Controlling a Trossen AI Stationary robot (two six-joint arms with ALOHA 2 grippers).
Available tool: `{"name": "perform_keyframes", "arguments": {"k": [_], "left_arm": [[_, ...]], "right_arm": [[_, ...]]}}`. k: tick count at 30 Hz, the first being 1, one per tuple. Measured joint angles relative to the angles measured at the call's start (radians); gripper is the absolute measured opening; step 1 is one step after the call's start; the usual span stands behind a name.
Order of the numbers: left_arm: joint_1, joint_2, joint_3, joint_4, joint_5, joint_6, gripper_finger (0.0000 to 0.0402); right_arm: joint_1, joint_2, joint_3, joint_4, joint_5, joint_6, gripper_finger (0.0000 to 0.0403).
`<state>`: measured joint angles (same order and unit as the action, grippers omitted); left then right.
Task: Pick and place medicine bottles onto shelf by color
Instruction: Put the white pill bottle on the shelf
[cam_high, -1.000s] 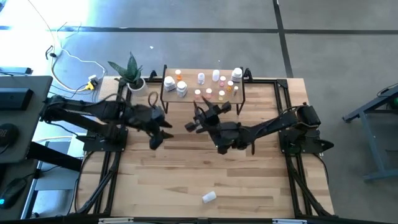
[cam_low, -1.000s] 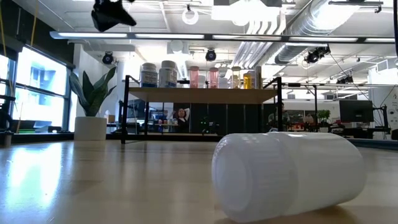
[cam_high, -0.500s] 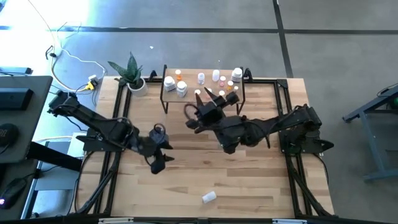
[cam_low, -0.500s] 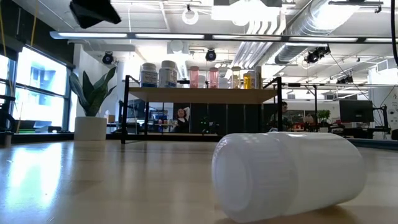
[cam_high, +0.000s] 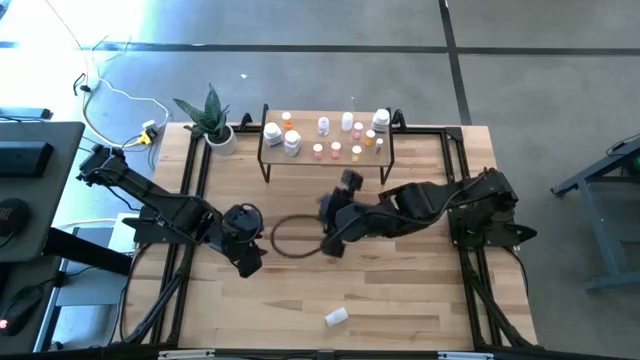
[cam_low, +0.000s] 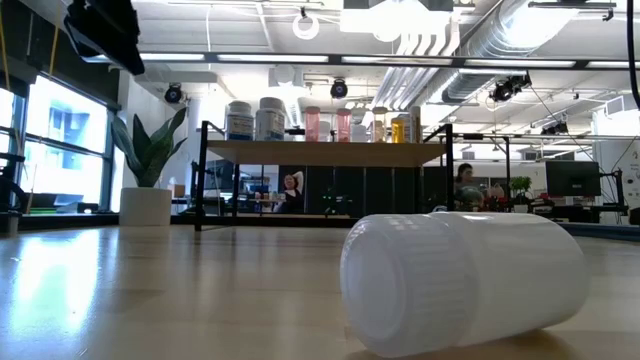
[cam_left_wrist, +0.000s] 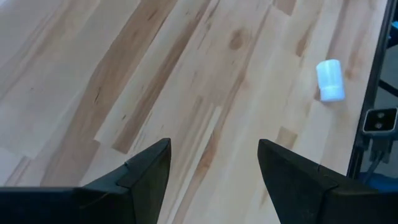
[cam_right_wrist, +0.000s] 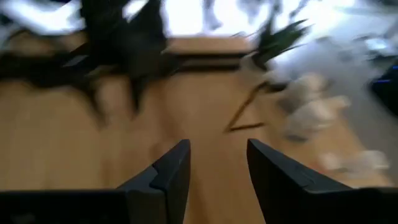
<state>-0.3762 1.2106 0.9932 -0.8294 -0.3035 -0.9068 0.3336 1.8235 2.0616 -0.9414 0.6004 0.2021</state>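
Note:
The shelf (cam_high: 325, 152) stands at the table's far edge on black legs and carries several small white, orange and pinkish bottles (cam_high: 330, 135); the low view shows them upright in a row (cam_low: 320, 122). One white bottle (cam_high: 336, 317) lies on its side near the table's near edge, large in the low view (cam_low: 460, 280) and small in the left wrist view (cam_left_wrist: 330, 80). My left gripper (cam_high: 247, 258) hovers open and empty left of the table's middle (cam_left_wrist: 214, 165). My right gripper (cam_high: 330, 238), blurred, is open and empty near the table's middle (cam_right_wrist: 217, 163).
A potted plant (cam_high: 213, 125) stands left of the shelf at the far edge. Black frame rails (cam_high: 190, 190) (cam_high: 470, 260) run along both sides of the table. Bare wood lies between the grippers and the lying bottle. People show in the room behind (cam_low: 462, 180).
My left gripper has moved from beside the shelf toward the near edge. My right gripper has drawn back from the shelf's front toward the table's middle, moving fast enough to blur. The bottles on the shelf and the lying bottle have stayed put.

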Motion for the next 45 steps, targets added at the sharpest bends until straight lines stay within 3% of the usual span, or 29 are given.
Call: {"name": "perform_keyframes", "arguments": {"k": [5, 14, 21, 32, 45], "left_arm": [[0.0, 0.0, 0.0, -0.033, -0.012, -0.013, 0.0232], [0.003, 0.0, 0.0, -0.265, -0.068, -0.088, 0.0232], [0.004, 0.0, 0.0, -0.361, -0.077, -0.143, 0.0232], [0.004, 0.0, 0.0, -0.364, -0.075, -0.217, 0.0232], [0.004, 0.0, 0.0, -0.352, -0.075, -0.271, 0.0232]], "right_arm": [[0.001, 0.005, -0.057, -0.02, -0.279, -0.046, 0.0149], [-0.007, 0.008, -0.187, 0.01, -0.521, -0.112, 0.0158], [-0.007, 0.01, -0.335, 0.157, -0.616, -0.13, 0.0199], [0.04, 0.01, -0.585, 0.477, -0.788, -0.123, 0.0201], [0.132, 0.01, -0.823, 0.683, -0.794, -0.124, 0.0201]]}}
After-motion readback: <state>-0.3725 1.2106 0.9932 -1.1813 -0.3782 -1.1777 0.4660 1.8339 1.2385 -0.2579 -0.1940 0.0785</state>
